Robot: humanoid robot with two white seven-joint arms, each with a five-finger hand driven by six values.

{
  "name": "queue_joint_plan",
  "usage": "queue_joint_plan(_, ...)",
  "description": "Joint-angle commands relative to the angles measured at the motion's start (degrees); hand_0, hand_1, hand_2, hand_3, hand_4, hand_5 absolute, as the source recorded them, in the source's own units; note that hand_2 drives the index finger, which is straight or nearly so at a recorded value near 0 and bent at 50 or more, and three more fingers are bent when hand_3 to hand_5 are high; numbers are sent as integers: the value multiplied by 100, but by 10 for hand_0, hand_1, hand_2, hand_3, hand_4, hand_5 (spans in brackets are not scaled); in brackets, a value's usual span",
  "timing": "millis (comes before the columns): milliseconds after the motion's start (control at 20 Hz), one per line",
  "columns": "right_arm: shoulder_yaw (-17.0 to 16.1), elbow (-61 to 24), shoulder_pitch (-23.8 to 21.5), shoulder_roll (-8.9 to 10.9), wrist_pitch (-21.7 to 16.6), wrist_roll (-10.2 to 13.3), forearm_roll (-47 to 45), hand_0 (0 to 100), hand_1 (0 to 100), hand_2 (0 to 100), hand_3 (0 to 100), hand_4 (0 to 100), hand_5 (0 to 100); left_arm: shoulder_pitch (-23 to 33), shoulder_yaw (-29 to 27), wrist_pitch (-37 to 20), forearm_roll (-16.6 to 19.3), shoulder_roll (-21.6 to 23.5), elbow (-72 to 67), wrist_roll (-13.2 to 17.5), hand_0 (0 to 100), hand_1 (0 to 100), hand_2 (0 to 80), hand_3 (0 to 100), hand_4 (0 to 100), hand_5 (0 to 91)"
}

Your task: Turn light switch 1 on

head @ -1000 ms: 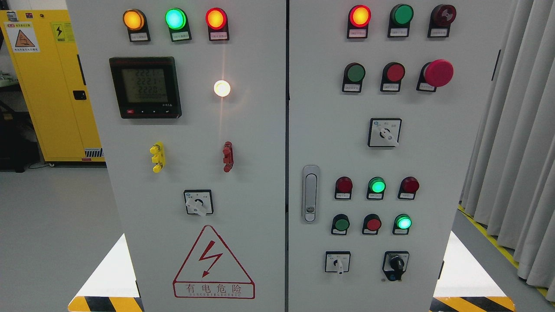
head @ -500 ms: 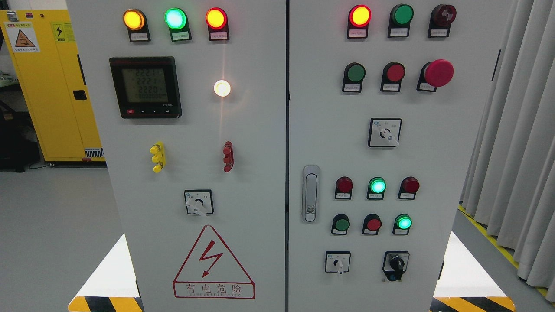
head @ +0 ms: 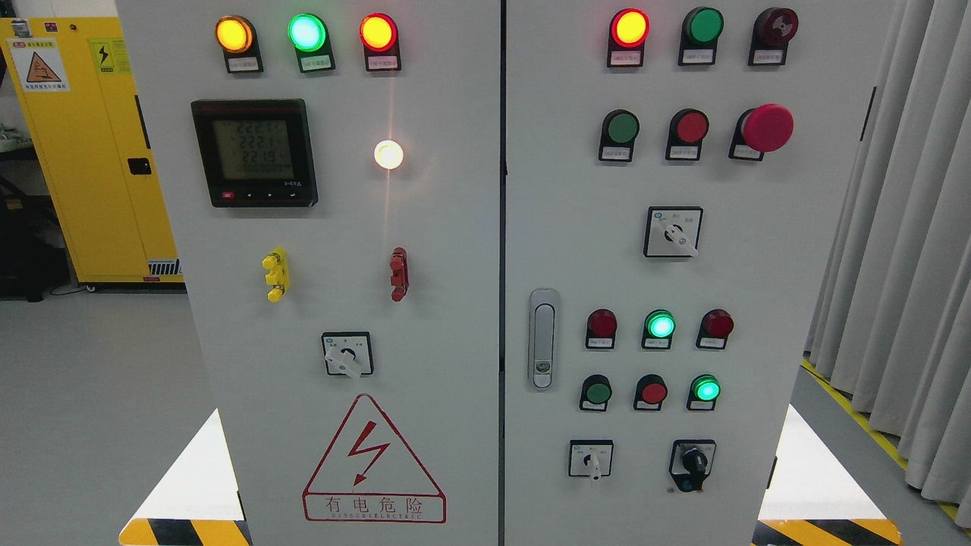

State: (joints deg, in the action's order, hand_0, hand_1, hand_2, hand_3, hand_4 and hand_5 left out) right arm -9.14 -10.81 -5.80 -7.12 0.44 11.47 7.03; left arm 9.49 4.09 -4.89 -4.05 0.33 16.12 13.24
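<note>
step: pre-reach, no robot hand in view, state cannot be told | target: light switch 1 somewhere on cabinet [head: 455, 250], labels too small to tell which | next: pick correct control, then bring a robot hand up | count: four rotary selectors, e.g. [head: 347, 354]; one mushroom button [head: 766, 127]; one meter [head: 254, 152]

The labels [head: 623, 58] under the lamps are too small to read. The cabinet [head: 455, 318] is cut at top and bottom edges. The curtain [head: 910, 265] is cut at right.
</note>
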Motion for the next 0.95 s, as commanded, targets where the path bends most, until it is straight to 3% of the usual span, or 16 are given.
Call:
queue_joint_plan(0,0,0,0,0,0,4,0,0,500,40,0,0,0,-219,311,6,18,-103,-1058,108,148,108,0,0,0,0)
queue_joint_plan(200,0,0,0,0,0,-5,0,0,500,40,0,0,0,-254,311,23,27,-305,-1067,100,144,100,0,0,0,0)
queue_joint_plan(900,0,0,0,0,0,-5,0,0,500,40,0,0,0,-289,303,41,1,-359,-1067,100,131,101,0,0,0,0)
